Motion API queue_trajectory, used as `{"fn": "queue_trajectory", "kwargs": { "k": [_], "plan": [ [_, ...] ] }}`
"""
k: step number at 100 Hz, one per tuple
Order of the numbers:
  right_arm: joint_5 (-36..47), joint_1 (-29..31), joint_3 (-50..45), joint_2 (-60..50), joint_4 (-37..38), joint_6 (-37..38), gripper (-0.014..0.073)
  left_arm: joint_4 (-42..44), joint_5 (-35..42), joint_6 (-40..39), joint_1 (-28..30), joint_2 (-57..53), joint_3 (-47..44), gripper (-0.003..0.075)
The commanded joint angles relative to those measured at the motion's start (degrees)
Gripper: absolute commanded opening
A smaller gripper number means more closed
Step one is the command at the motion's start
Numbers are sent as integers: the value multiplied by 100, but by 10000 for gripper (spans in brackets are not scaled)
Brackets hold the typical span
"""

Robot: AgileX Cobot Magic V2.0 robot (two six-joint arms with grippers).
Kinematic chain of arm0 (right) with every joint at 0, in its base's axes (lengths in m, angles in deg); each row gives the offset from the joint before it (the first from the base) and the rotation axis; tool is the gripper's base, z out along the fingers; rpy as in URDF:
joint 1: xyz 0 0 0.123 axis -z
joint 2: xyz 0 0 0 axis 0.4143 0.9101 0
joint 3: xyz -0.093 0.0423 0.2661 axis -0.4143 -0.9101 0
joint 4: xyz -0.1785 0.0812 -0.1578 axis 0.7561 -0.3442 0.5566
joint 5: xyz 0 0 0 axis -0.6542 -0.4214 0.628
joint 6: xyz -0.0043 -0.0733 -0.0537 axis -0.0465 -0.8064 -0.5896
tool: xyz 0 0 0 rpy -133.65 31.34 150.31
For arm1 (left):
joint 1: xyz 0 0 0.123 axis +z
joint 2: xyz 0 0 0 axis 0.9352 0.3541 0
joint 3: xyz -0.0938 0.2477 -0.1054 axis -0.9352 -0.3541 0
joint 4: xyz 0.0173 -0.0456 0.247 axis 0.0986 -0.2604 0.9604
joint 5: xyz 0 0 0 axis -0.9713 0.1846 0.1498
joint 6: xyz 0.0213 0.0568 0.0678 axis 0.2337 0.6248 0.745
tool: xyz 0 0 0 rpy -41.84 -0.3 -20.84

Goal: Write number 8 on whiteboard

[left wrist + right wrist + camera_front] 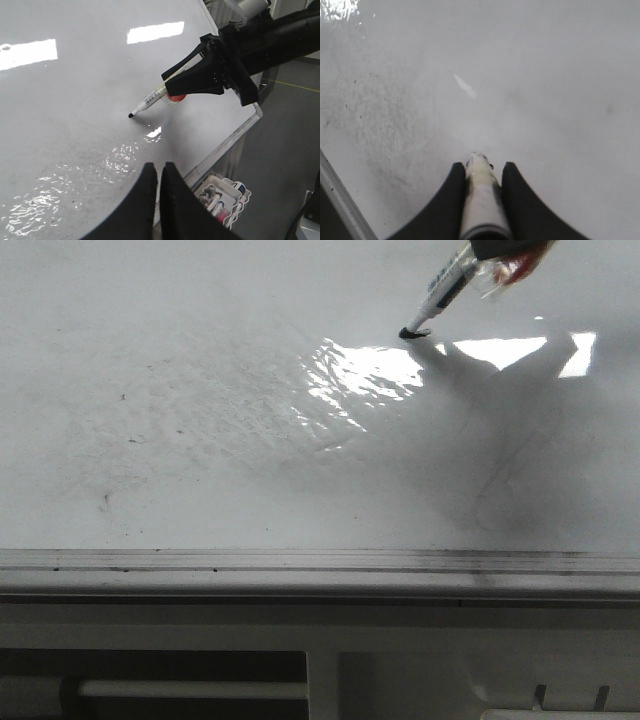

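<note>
Glossy white and faintly smeared with grey, the large whiteboard (200, 440) is filling the whole scene, its grey metal edge rail (300, 562) running along the near side and a bright rippled glare (365, 375) sitting mid-board. Right gripper (172, 85) is pinching a slim white marker pen with a black tip (147, 104), barrel tilted, nib looking as if it is just touching the board beside that glare. No black number 8 is showing yet (only old erased ghosts), so this looks like the very first stroke. Left gripper (159, 172) is hovering with its black tapered fingers pressed nearly together, holding nothing. To do this well, I'd say: light, even pressure on that slick surface, tilt constant so the felt tip is not skidding, two loops in one continuous line, crossing cleanly in the middle. A white wire basket of spare markers (225, 197) is hanging below the rail.
</note>
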Motion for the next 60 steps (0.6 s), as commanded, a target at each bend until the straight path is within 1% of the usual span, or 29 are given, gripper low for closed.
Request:
{"fn": "queue_trajectory", "kwargs": {
  "k": [1,12,19,27,47,60],
  "plan": [
    [139,-91,138,124,97,-3,-42,-70,266,-25,0,59,165,-20],
    [-86,-335,138,128,138,-3,-42,-70,266,-25,0,59,165,-20],
    [-273,-346,138,128,189,-3,-42,-70,266,-25,0,59,165,-20],
    [-454,-192,138,55,293,-3,-42,-70,266,-25,0,59,165,-20],
    [-966,521,138,-396,291,-3,-42,-70,266,-25,0,59,165,-20],
    [-1466,588,51,-632,332,-3,-42,-70,266,-25,0,59,165,-20]
  ]
}}
